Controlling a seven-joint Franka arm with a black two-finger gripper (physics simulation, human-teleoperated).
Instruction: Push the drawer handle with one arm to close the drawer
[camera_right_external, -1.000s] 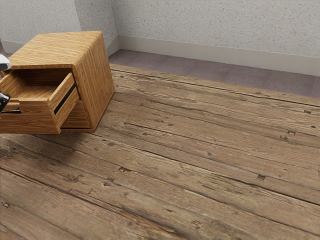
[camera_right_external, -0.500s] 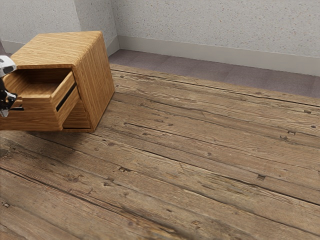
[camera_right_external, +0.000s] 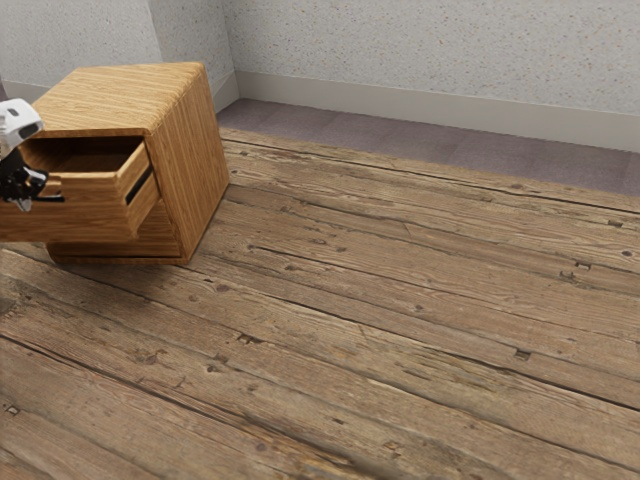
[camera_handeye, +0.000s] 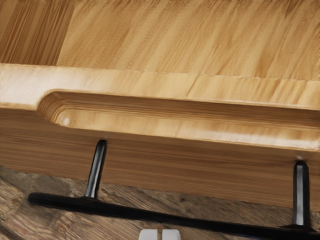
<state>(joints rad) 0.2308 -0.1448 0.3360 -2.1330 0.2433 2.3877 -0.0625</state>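
The gripper is closed, its tips together at the black handle on the front of the drawer, which sticks partway out of the cabinet. Pushing off-centre could make the drawer bind; drifting up or down could let the tips slip off the bar.
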